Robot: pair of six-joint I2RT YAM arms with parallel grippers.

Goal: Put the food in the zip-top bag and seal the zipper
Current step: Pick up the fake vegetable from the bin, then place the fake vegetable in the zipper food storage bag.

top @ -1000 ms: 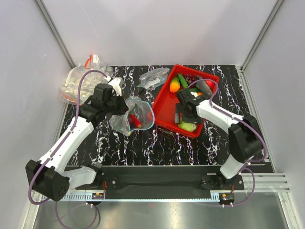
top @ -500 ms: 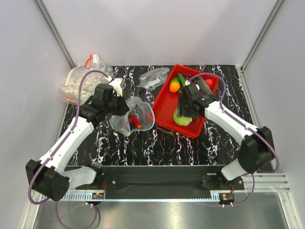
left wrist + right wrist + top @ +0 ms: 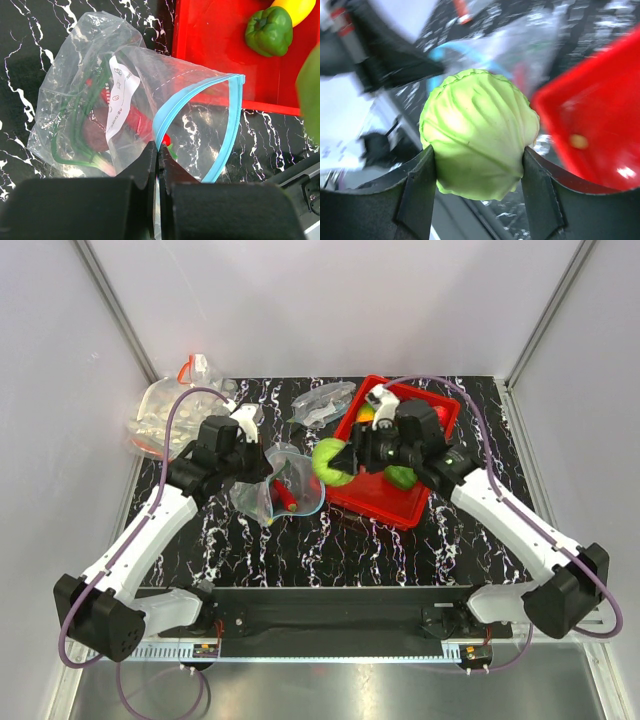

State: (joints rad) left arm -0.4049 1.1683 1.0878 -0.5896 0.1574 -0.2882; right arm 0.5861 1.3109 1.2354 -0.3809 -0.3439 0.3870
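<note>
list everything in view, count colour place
table: one, black marbled
tray: one, red, right of centre
zip-top bag: one, clear, blue-edged mouth open, left of the tray
chilli: one, red, inside the zip-top bag
cabbage: one, lime green, at the tray's left edge
bell pepper: one, dark green, in the tray
bag of white pieces: one, clear, far left corner
crumpled bag: one, clear, far edge, middle
left gripper: one, black, shut on the zip-top bag's rim
right gripper: one, black, shut on the cabbage

right claw [image 3: 347,458] lifted green cabbage [image 3: 328,461], nearing bag [image 3: 300,502]
</note>
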